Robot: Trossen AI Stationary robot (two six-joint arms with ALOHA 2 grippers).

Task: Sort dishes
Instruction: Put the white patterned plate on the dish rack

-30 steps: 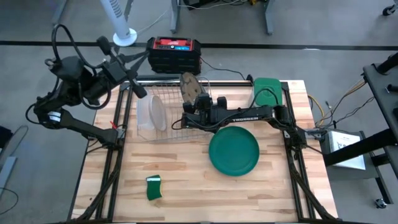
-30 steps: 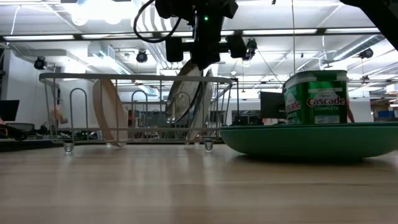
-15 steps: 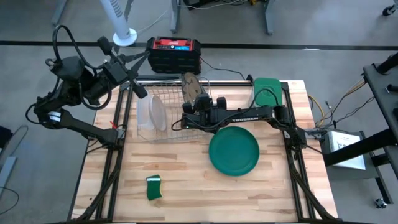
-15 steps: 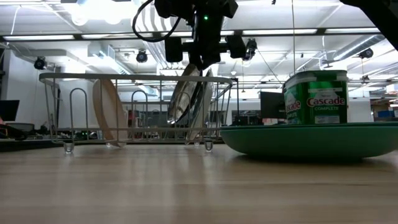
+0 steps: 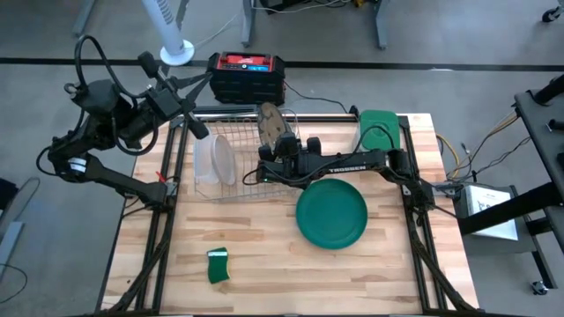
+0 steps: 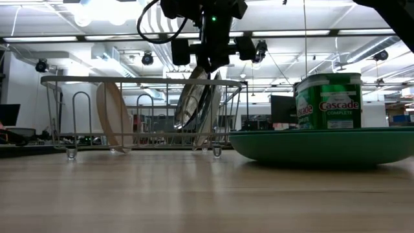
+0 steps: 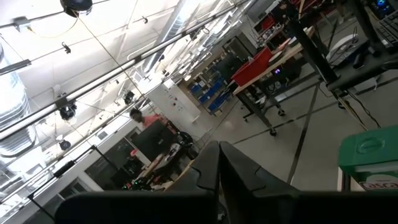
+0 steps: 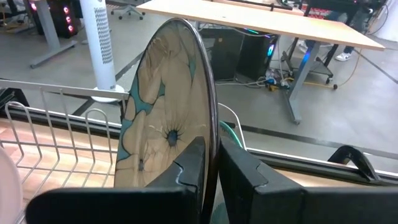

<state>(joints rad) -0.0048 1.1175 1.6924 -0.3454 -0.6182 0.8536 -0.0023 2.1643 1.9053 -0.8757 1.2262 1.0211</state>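
Observation:
A grey-green patterned plate (image 5: 268, 121) stands on edge in the wire dish rack (image 5: 231, 180), leaning slightly (image 6: 193, 97). My right gripper (image 8: 212, 163) reaches over the rack from the table's right, fingers a little apart on either side of the plate's upper rim. A whitish plate (image 5: 221, 159) stands in the rack's left part. A dark green plate (image 5: 331, 213) lies flat on the table. My left gripper (image 7: 219, 163) is shut and empty, raised beyond the table's far left corner (image 5: 197, 129). My right gripper has one finger (image 8: 190, 163) on each side of the patterned plate's upper rim (image 8: 212, 127), coming almost level from the table's right. I cannot tell whether either finger touches the rim. The plate's lower part rests in the rack.
A green canister (image 5: 380, 129) stands at the table's far right, behind the green plate. A small green sponge (image 5: 218, 266) lies near the front left. A black and red box (image 5: 247, 77) sits beyond the far edge. Bare wood shows in front of the rack.
The patterned plate has tipped a little between my right gripper's fingers and now stands nearer upright in the rack, its lower edge staying in the wires. Both arms have kept still.

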